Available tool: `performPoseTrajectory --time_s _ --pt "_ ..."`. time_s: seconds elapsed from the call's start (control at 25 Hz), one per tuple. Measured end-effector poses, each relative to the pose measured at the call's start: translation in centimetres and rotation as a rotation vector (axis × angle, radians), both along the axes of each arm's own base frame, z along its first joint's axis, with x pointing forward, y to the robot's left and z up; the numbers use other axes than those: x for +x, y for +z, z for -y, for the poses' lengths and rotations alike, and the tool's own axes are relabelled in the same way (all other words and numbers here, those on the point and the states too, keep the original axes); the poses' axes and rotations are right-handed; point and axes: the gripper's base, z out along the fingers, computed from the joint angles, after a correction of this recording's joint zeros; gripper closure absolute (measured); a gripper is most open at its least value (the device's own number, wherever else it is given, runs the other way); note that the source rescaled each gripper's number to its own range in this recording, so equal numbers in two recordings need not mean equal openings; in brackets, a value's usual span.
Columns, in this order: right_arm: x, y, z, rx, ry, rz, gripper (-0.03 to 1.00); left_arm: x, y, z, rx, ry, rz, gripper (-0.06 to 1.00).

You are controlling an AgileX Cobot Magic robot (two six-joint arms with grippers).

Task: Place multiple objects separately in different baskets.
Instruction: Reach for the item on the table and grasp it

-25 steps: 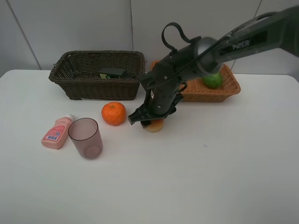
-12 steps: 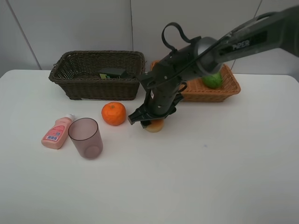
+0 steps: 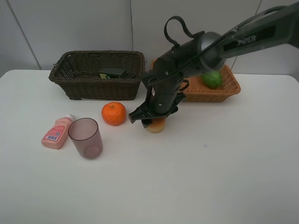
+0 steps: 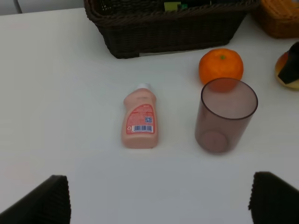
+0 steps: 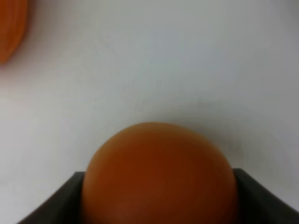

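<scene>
- The peach (image 3: 156, 125) sits low at mid-table, just right of the mandarin (image 3: 114, 113). I cannot tell whether it rests on the table (image 3: 210, 177) or is just clear of it.
- The right gripper (image 3: 152, 117) pinches it from above. In the wrist view the peach fills the gap, with a jaw at each side.
- The step in hand, as I judge it, is to lift the peach and carry it to the tan basket (image 3: 224, 91), where the lime (image 3: 212, 79) lies.
- To do it well, rise straight up first, away from the mandarin.
- Squeeze evenly, since a round fruit may roll out.
- Clear the rim, lower the peach beside the lime rather than onto it, then release.
- The dark basket (image 3: 93, 86) holds a dark item (image 3: 113, 72).
- The cup (image 3: 85, 137) and pink bottle (image 3: 57, 133) are well to the left, off that path.
- The left gripper (image 4: 161, 198) is spread wide and empty, on the near side of the cup and pink bottle.
</scene>
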Motion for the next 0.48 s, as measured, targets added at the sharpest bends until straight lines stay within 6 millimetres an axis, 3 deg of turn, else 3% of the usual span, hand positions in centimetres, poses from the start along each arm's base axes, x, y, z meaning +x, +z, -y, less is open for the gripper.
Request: performPoseTrajectory --time_s 0.48 --pt "-1.5 9.6 1.5 0.074 -0.023 0.109 0.59 0.0 0.0 0.0 0.0 0.0 0.0 -0.05"
